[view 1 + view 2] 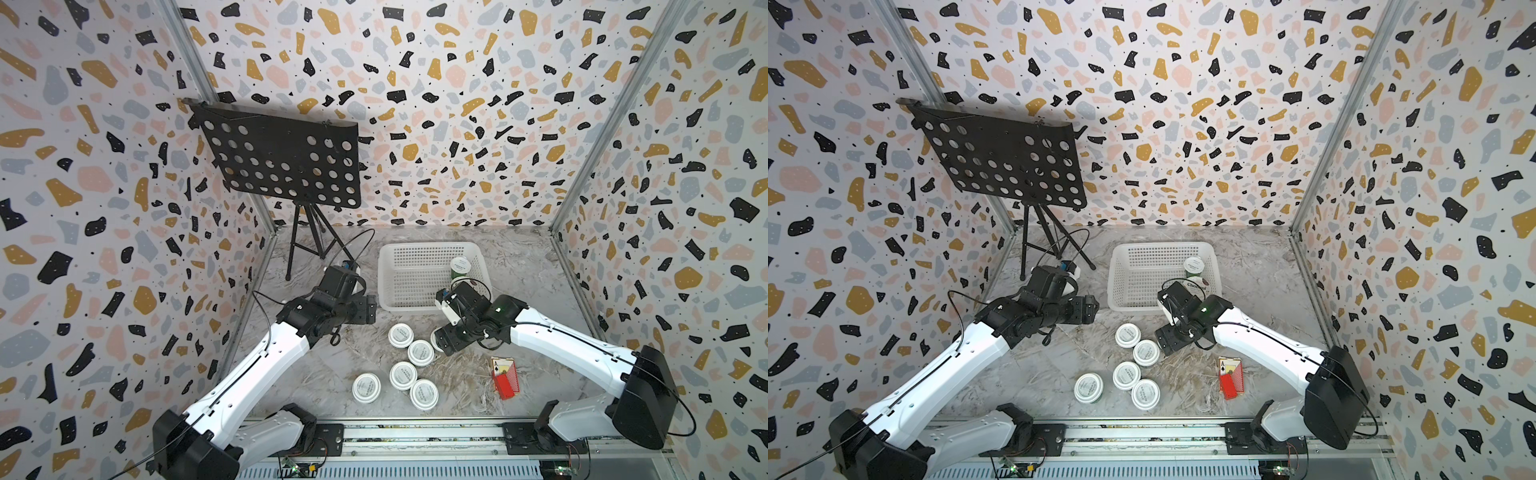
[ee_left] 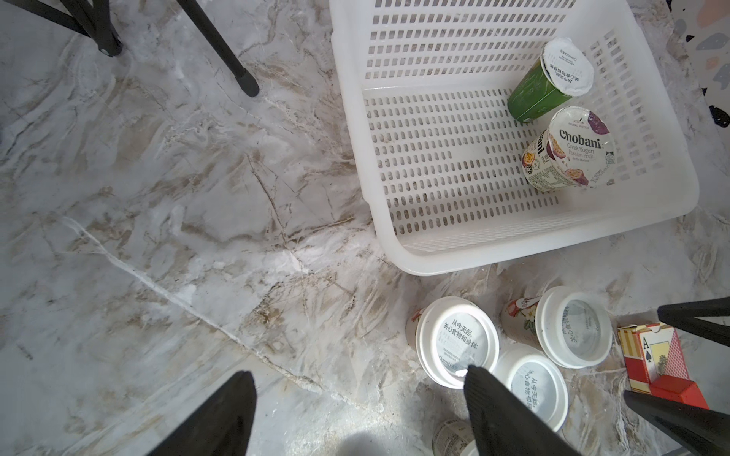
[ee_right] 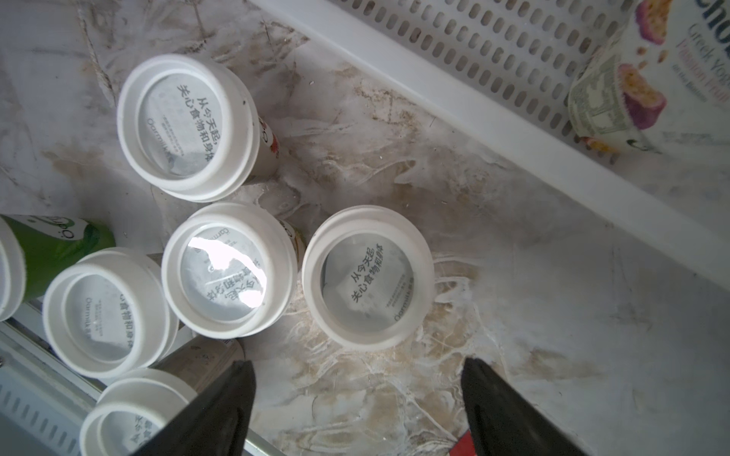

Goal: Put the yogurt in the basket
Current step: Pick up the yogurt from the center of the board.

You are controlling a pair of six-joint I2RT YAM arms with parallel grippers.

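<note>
Two cups in basket (image 2: 351, 118): you have the green cup (image 2: 533, 92) and the Chobani cup (image 2: 569, 150) upright inside, touching, by one side wall.
Six white-lidded cups (image 3: 229, 272): clustered upright on the marble table (image 1: 332, 374), just outside the basket.
Right gripper (image 3: 357, 361): spread wide, empty, close to the nearest cup.
Left gripper (image 2: 357, 371): spread wide, empty.

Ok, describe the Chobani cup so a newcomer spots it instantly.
Find the white perforated basket at the back of the marble table. Two cups stand inside by its right wall. It is the wider Chobani cup with purple fruit print, not the slim green cup.
</note>
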